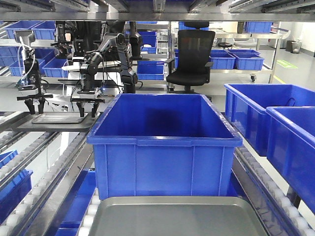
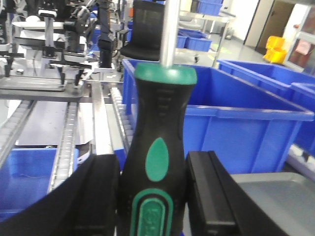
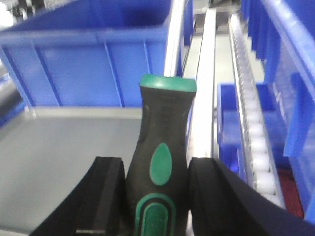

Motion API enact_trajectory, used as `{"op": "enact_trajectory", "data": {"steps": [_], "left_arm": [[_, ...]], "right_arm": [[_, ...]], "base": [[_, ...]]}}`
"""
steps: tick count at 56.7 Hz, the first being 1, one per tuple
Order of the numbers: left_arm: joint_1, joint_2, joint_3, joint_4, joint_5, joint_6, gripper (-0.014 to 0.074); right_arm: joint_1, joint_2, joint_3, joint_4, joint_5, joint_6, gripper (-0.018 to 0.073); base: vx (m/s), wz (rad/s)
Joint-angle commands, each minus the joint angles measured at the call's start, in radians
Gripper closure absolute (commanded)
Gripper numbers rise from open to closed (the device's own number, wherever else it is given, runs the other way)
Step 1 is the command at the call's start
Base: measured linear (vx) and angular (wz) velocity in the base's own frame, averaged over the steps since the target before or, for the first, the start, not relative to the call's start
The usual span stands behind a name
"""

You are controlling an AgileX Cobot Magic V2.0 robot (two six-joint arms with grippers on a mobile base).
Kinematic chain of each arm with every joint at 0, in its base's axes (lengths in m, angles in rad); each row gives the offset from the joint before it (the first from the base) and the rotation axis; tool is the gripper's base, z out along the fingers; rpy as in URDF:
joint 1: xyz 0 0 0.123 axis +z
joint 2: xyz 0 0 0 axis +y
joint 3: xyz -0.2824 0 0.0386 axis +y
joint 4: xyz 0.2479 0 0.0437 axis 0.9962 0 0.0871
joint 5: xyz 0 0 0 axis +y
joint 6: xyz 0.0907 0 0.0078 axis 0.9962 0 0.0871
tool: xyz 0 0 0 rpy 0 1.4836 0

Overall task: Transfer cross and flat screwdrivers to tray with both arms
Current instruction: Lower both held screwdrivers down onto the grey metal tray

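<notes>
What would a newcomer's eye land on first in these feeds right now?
Each wrist view is filled by a black-and-green screwdriver handle, one clamped in the left gripper, one in the right gripper. Behind them, and dominating the front view, stands a big blue bin on the roller conveyor. The grey tray lies bare just in front of it.

the left gripper (image 2: 152, 196) is closed on a screwdriver (image 2: 157, 147) handle, black fingers (image 2: 211, 196) pressing both sides, shaft pointing away from the wrist. the right gripper (image 3: 156, 194) likewise clamps a second screwdriver (image 3: 160, 147) by its handle between two black fingers (image 3: 106, 191).
</notes>
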Motion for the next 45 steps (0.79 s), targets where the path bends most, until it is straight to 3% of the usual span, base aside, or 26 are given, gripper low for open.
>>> {"op": "enact_trajectory", "data": {"steps": [1, 17, 23, 28, 35, 40, 45], "left_arm": [[-0.005, 0.004, -0.029, -0.021, -0.079, -0.002, 0.0593], [-0.005, 0.076, -0.029, -0.053, 0.081, 0.019, 0.0593], [-0.005, 0.155, -0.029, -0.224, 0.098, 0.163, 0.0593], [-0.005, 0.241, -0.029, -0.447, 0.081, 0.310, 0.0593], [-0.014, 0.369, -0.029, -0.666, 0.079, 0.424, 0.0593], [-0.063, 0.475, -0.029, -0.767, 0.052, 0.471, 0.0593], [-0.161, 0.573, -0.029, -0.848, -0.022, 0.486, 0.0593]], "right_arm": [[-0.001, 0.042, -0.030, 0.031, -0.076, -0.054, 0.0567], [-0.001, 0.120, -0.030, 0.068, -0.068, -0.099, 0.0567], [-0.001, 0.169, -0.030, 0.158, -0.080, -0.154, 0.0567], [-0.001, 0.225, -0.031, 0.257, -0.094, -0.215, 0.0567], [-0.001, 0.318, -0.034, 0.398, -0.094, -0.309, 0.0567], [-0.001, 0.381, -0.034, 0.495, -0.101, -0.351, 0.0567], [0.000, 0.448, -0.034, 0.641, -0.103, -0.411, 0.0567]], "base": [[0.00, 0.00], [0.00, 0.00], [0.00, 0.00], [0.00, 0.00], [0.00, 0.00], [0.00, 0.00], [0.00, 0.00]]}}
